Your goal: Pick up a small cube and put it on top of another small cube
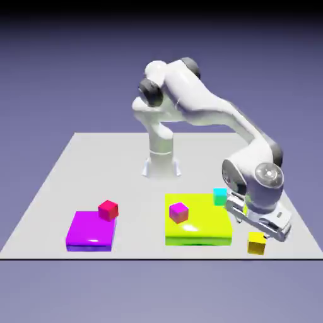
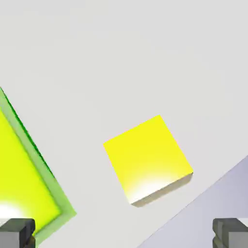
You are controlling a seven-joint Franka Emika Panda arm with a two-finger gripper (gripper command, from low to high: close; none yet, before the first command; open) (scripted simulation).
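Yellow small plain cube (image 2: 147,160) sits ungrasped just below the wide-open, empty pincer (image 2: 124,232), small plain red cube (image 1: 108,209) far off, stacking undone.

Pale grey table (image 1: 76,158), blue-violet backdrop (image 1: 50,63) — dark above

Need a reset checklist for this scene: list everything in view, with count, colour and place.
Yellow cube: one, yellow, on the table near its front edge, at the exterior view's right, below the end effector.
Red cube: one, red, at the magenta block's far corner.
Pink cube: one, magenta-pink, on the yellow-green block.
Cyan cube: one, cyan, at the yellow-green block's far right corner.
Magenta block: one, flat, front left.
Yellow-green block: one, flat, front centre.
Table: one, light grey.
Arm: one, white, reaching forward from near the table's middle.
End effector: one, open, over the yellow cube.
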